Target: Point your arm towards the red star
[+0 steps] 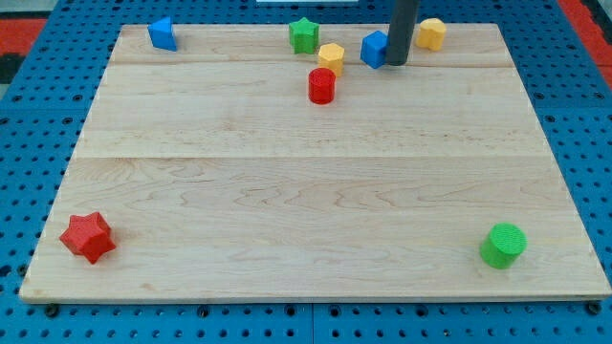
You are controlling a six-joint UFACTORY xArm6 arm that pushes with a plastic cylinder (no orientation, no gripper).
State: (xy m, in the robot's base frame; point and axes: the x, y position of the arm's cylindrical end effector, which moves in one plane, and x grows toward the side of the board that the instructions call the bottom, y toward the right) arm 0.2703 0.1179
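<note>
The red star (88,236) lies near the bottom left corner of the wooden board (316,191). My tip (396,63) is at the view's top, right of centre, touching or just right of a blue block (374,49). The rod comes down from the top edge. The red star is far from my tip, down and to the left across the board.
Near the top edge lie a green star (304,35), a yellow block (331,58), a red cylinder (322,85) and a yellow block (431,33). A blue block (162,33) sits at the top left. A green cylinder (503,245) sits at the bottom right.
</note>
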